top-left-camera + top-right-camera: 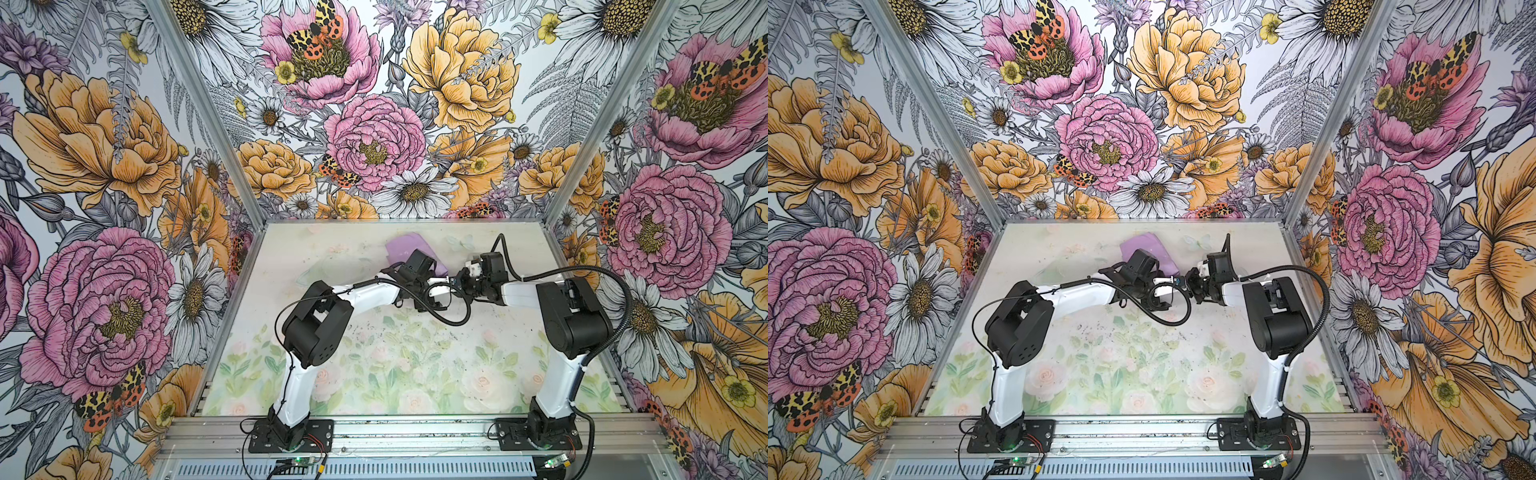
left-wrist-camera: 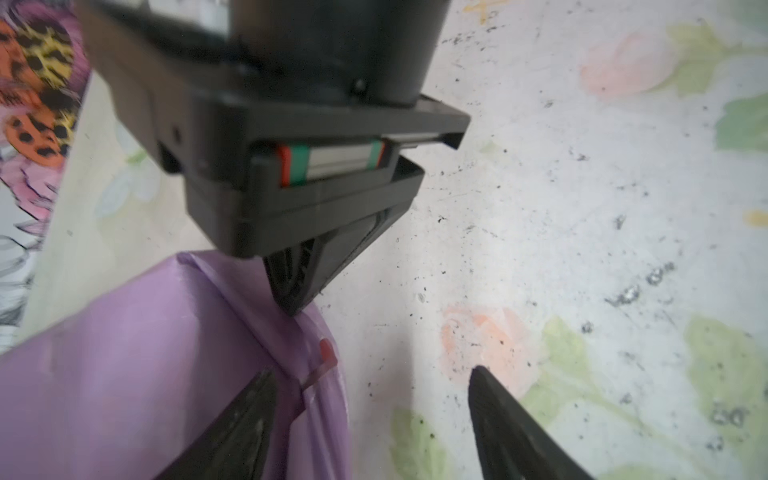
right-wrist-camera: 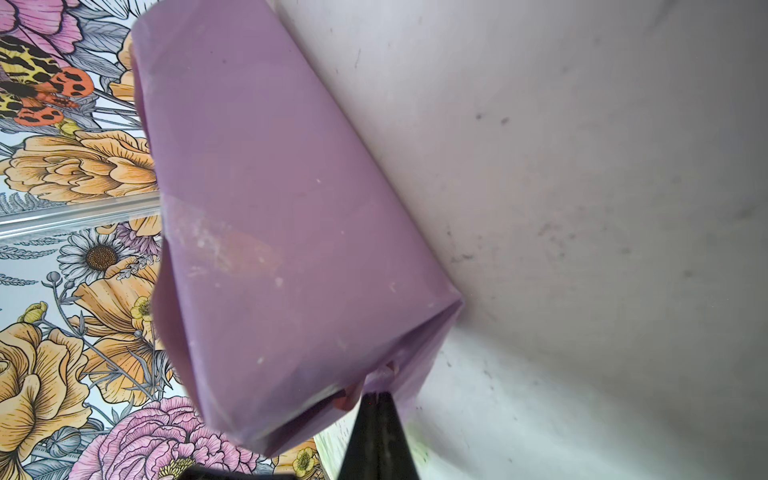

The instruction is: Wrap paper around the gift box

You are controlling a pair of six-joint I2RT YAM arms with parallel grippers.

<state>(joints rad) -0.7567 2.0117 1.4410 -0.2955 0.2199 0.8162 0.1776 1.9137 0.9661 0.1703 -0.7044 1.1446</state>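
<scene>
Far-middle desk (image 1: 374, 357): left end effector (image 2: 372, 374) wide open, empty (one finger over paper (image 3: 270, 208)); right end effector (image 3: 376, 401) closed at paper's end fold, hold unclear.

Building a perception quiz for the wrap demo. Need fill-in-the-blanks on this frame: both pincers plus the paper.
1. The left pincer stands ___ at the edge of the paper.
2. The right pincer is ___ on the paper's end fold.
3. A small ___ tab sits on that fold.
4. In both top views the paper lies nearer the ___ edge of the table, away from the arm bases.

Missing words: open; shut; red; far.
</scene>
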